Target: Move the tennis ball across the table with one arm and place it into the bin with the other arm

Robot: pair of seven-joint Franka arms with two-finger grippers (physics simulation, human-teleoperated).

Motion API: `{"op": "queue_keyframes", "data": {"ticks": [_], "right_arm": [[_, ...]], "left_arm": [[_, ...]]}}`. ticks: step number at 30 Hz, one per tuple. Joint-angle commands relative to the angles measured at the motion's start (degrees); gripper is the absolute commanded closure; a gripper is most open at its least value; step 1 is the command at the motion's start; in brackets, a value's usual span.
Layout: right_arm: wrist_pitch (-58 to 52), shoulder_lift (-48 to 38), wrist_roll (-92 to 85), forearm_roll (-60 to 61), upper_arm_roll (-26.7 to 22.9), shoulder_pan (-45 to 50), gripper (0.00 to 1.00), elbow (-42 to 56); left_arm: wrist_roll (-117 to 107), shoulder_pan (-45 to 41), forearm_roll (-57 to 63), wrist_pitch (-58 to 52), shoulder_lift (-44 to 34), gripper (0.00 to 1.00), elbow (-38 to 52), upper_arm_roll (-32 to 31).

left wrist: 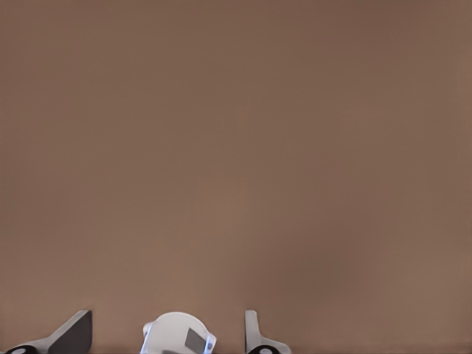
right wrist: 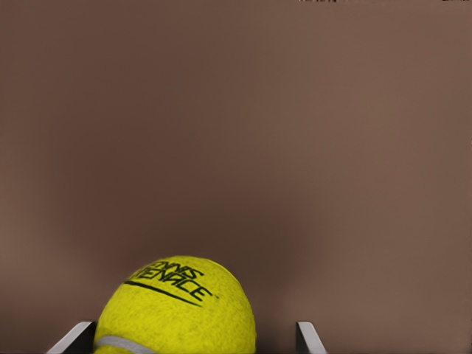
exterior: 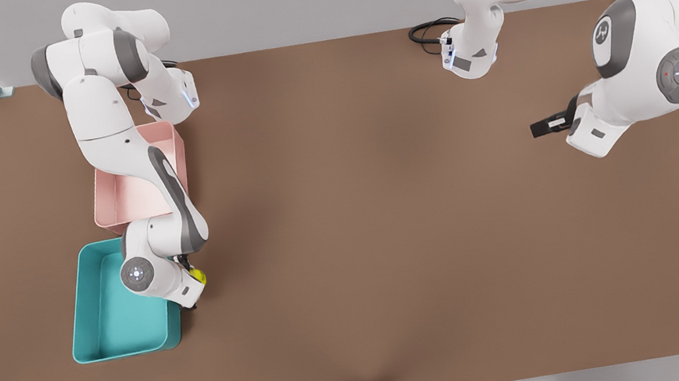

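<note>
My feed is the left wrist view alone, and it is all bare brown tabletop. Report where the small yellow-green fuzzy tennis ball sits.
Observer: The tennis ball sits between the right gripper's fingers, with one finger apart from it.
Operator: Place that against the bin.
Observer: In the front view the ball is just outside the teal rectangular plastic bin, by the wall on the front view's right, not inside.
Operator: Now say where my gripper is.
Observer: The left gripper waits, open, far off toward the front view's right.
</note>
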Motion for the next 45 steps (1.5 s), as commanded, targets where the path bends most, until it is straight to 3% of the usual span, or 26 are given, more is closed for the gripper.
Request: {"op": "queue_keyframes", "data": {"ticks": [1, 19, 20, 21, 22, 27, 33, 36, 40, 41, 42, 45], "right_arm": [[1.06, -0.02, -8.51, 0.39, 0.08, -0.06, 0.00, 0.06], [3.96, 2.97, -8.51, 1.98, -0.01, -0.41, 0.01, 0.50], [3.87, 2.80, -8.60, 1.89, -0.01, -0.41, 0.10, 0.50], [3.87, 2.80, -9.04, 1.89, 0.08, -0.50, 0.31, 0.50], [3.87, 2.71, -9.13, 1.89, -0.01, -0.50, 0.43, 0.50], [2.99, 1.65, -8.95, 1.89, 0.08, -0.32, 0.46, 0.68], [-3.59, -4.67, -8.16, 2.33, 0.34, 0.56, 0.46, 1.91], [-10.01, -9.33, -9.12, -0.48, -1.50, -0.41, 0.46, 2.00], [-10.11, -10.21, -10.97, -6.37, -3.79, -4.71, 0.45, 2.00], [-9.49, -9.86, -11.06, -6.46, -3.79, -5.86, 0.38, 2.08], [-8.27, -9.34, -11.32, -6.20, -3.70, -6.99, 0.00, 2.08], [-7.73, -8.28, -11.32, -5.67, -3.70, -7.79, 0.00, 2.00]], "left_arm": [[0.38, 0.09, 0.02, -0.10, 0.09, 0.00, 0.03, -0.02], [0.47, 0.36, 0.02, 0.34, 1.59, 0.00, -0.06, 0.07], [0.47, 0.36, 0.02, 0.43, 1.68, 0.00, -0.15, 0.07], [0.47, 0.36, 0.02, 0.43, 1.68, 0.00, -0.15, 0.07], [0.47, 0.36, 0.02, 0.43, 1.68, 0.00, -0.15, 0.07], [0.38, 0.53, 0.02, 0.43, 1.76, 0.00, -0.15, 0.07], [0.47, 0.80, 0.02, 0.34, 1.94, 0.00, -0.15, 0.07], [0.38, 0.80, 0.02, 0.34, 1.94, 0.00, -0.15, 0.07], [0.47, 0.80, 0.02, 0.34, 1.94, 0.00, -0.15, 0.07], [0.38, 0.80, -0.07, 0.34, 2.03, 0.00, -0.15, 0.07], [0.47, 0.80, 0.02, 0.34, 2.03, 0.00, -0.15, 0.07], [0.47, 0.80, -0.07, 0.26, 2.03, 0.00, -0.15, 0.07]]}}
